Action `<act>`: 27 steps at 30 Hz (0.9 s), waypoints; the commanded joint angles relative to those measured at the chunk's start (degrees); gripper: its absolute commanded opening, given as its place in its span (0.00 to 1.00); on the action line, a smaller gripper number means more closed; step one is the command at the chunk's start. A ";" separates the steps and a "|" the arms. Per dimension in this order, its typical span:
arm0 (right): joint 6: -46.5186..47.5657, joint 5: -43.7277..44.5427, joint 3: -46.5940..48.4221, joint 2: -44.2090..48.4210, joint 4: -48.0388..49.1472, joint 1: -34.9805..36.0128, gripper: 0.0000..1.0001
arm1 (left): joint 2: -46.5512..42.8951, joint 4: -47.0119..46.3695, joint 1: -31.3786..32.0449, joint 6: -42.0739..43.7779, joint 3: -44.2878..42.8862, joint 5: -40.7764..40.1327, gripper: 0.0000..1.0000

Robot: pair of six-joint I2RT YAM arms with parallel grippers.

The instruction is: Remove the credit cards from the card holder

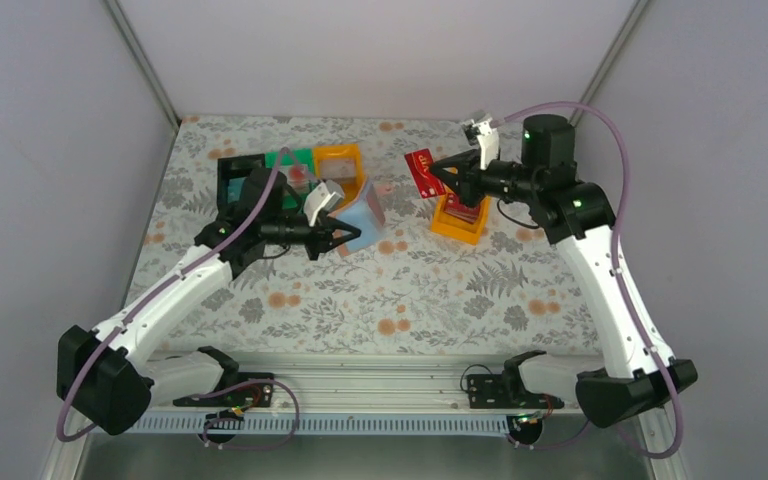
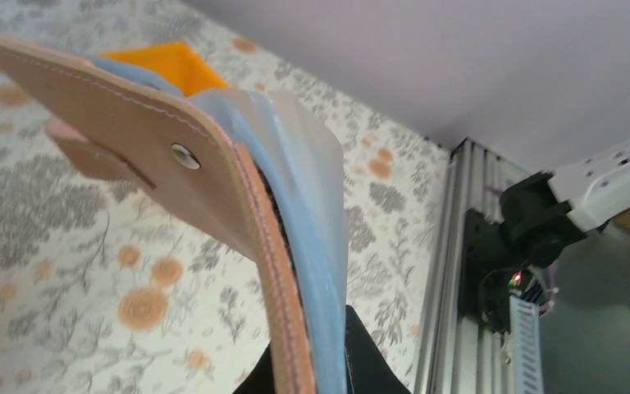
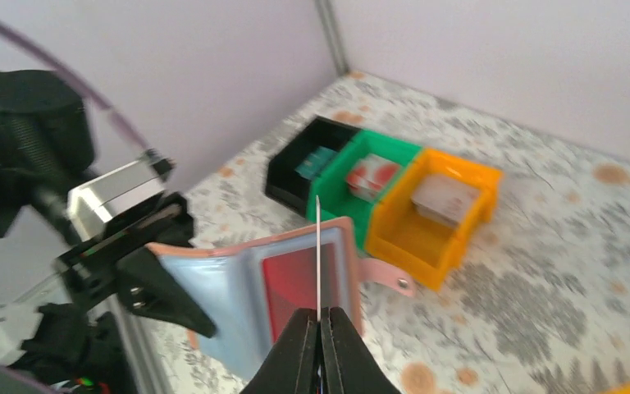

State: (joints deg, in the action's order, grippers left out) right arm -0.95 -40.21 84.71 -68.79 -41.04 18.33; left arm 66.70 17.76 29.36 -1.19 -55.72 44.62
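card holder (image 2: 131, 123) cropped below, bin (image 3: 390, 144) contents blurred

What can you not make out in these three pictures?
Top view: print on the dark red plastic card is too small; the right arm partly covers the orange plastic bin below.
Right wrist view: that card stands edge-on in the right pincer, face hidden.
Left wrist view: the brownish-pink folding card holder hides the left pincer's tips and its own pocket contents.
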 commanded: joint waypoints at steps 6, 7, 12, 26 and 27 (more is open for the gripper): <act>-0.06 9.01 1.02 -3.88 -6.86 -0.59 0.04 | 0.71 1.36 -0.10 6.05 6.36 1.62 0.02; -0.24 9.15 1.00 -4.15 -7.23 -0.63 0.04 | 2.07 2.08 -0.10 6.42 6.48 2.18 0.02; -0.43 7.03 -0.92 -3.58 -6.92 -0.60 0.04 | 14.29 8.79 -0.18 10.58 3.70 10.92 0.02; -0.15 0.38 -4.33 -2.42 -6.41 -0.57 0.04 | 40.01 19.59 -5.95 17.34 -5.22 0.34 0.22; -0.07 -0.42 -4.27 -2.39 -6.42 -0.56 0.04 | 39.59 19.29 -6.37 17.01 -5.33 -4.24 0.27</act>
State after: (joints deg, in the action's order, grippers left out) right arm -1.04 -36.69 80.58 -72.01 -47.48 18.02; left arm 106.39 35.31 24.56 14.72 -59.31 50.70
